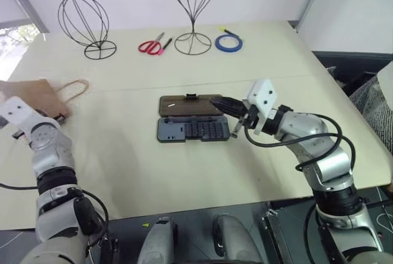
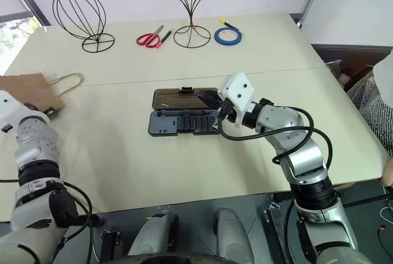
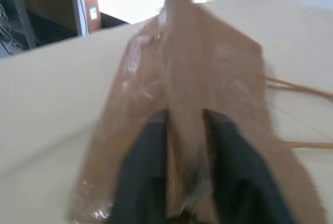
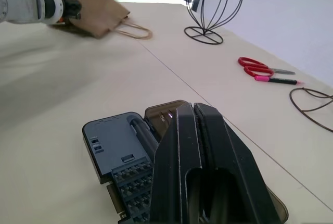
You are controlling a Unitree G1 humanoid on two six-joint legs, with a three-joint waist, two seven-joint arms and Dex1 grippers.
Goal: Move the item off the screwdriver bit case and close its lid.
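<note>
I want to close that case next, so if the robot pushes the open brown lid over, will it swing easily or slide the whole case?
The lid lies flat, open behind the bit case, so it probably pivots on its hinge. The case looks thin and plastic on a smooth table, so a low push may slide it. The shut right gripper sits at the lid's edge; lifting from beneath seems safer.

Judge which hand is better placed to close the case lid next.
Right. The right hand, fingers shut, hovers at the open lid of the screwdriver bit case. The left hand is far off at the table's left edge, its fingers around the paper bag.
</note>
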